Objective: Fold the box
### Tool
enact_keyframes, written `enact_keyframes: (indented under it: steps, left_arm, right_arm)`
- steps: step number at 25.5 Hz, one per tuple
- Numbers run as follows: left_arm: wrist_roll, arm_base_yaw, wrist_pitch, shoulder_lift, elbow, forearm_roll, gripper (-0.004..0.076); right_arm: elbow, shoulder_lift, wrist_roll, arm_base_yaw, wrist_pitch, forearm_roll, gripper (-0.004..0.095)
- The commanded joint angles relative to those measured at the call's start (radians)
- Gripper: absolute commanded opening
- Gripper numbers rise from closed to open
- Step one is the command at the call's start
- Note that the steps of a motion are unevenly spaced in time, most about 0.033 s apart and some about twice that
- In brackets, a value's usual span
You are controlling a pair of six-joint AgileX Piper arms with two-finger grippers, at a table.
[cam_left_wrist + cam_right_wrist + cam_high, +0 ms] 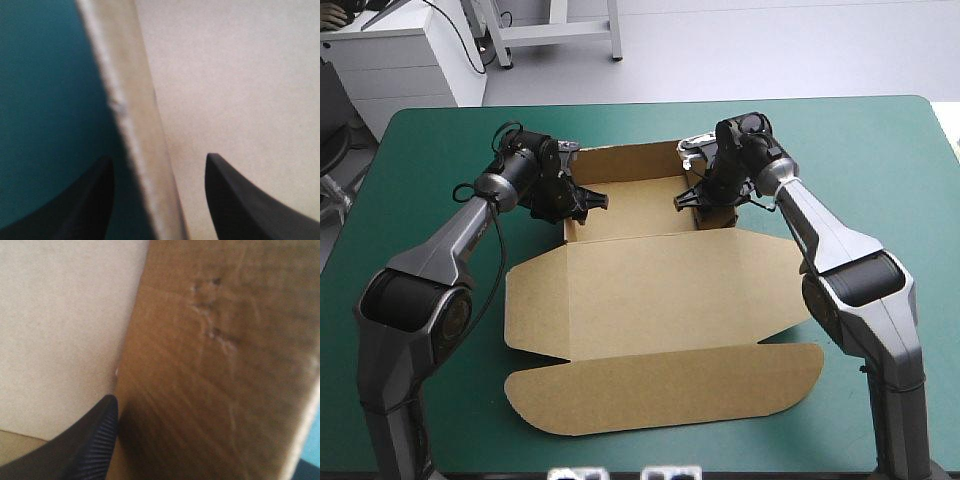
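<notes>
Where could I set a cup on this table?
Bare teal-green cover: between the right arm and the right edge, and between the box and the far edge. Crowded: left end effector and right end effector at the box's walls.

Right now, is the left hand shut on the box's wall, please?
No: the left hand has its fingers apart, one each side of the box wall.

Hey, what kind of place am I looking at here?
Probably a robotics lab or test bench: two robot arms, the left gripper and right gripper with black fin-shaped fingers, work on a half-folded brown board box on a table with a teal-green cover.
</notes>
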Motion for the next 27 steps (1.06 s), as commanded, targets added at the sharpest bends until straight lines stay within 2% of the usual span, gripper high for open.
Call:
enact_keyframes:
  steps: [1, 11, 16, 24, 26, 27]
  left_arm:
    - [-0.005, -0.006, 0.037, -0.043, -0.041, -0.050, 0.0426]
    - [-0.005, -0.004, 0.111, -0.043, -0.192, -0.049, 0.0426]
    - [-0.005, -0.004, 0.184, -0.043, -0.231, 0.011, 0.0426]
    - [0.003, -0.004, 0.184, -0.118, -0.347, -0.045, 0.0422]
    - [0.039, -0.004, 0.184, -0.179, -0.347, -0.045, 0.0388]
    - [0.091, -0.004, 0.184, -0.219, -0.347, -0.045, 0.0320]
  right_arm:
    - [-0.039, -0.056, -0.026, -0.013, 0.010, 0.024, 0.0549]
    - [-0.166, -0.078, -0.028, -0.017, 0.010, 0.016, 0.0549]
    - [-0.171, -0.117, -0.028, -0.017, 0.010, -0.006, 0.0549]
    - [-0.171, -0.242, -0.007, -0.017, 0.010, -0.037, 0.0548]
    - [-0.171, -0.287, 0.000, -0.017, 0.010, -0.037, 0.0475]
    - [-0.171, -0.313, -0.007, -0.017, 0.010, -0.037, 0.0372]
